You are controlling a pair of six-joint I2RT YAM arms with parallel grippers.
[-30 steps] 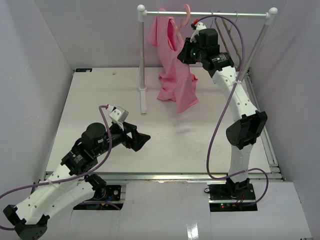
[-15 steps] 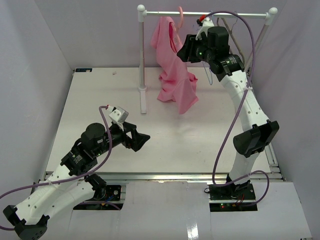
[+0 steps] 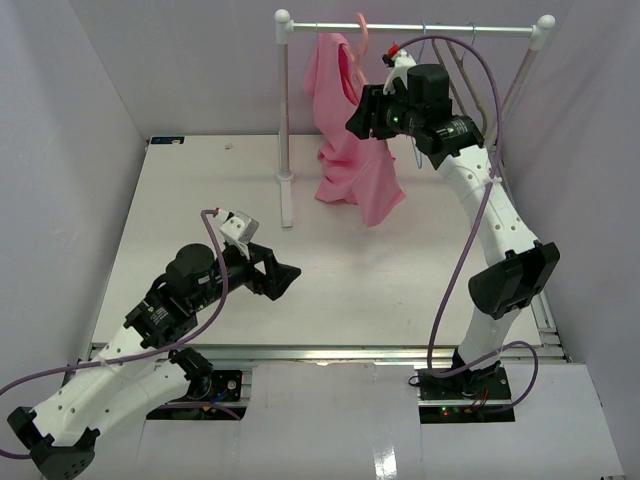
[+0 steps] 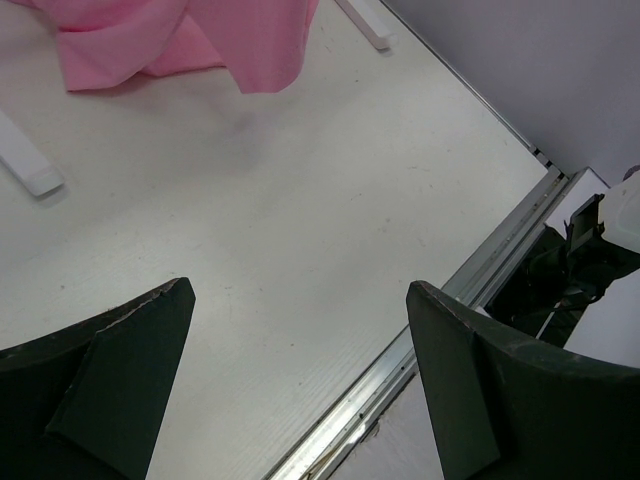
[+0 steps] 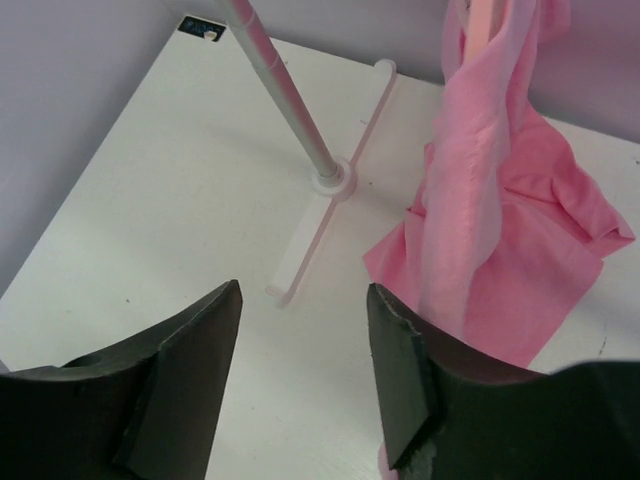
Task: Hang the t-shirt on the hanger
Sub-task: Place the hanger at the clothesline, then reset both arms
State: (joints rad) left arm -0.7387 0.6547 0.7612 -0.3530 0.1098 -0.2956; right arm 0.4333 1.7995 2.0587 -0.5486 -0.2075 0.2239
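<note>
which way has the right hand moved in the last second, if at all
Yes. The right hand lifted toward the rack's top rail, then dropped back down and left, ending below the rail beside the hanging t-shirt.

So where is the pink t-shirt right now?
In the top view the t-shirt hangs far back, from the pink hanger on the white rail, just left of the right end effector.

White arms (image 3: 487, 203), black joints, purple cables (image 3: 434, 315)
</note>
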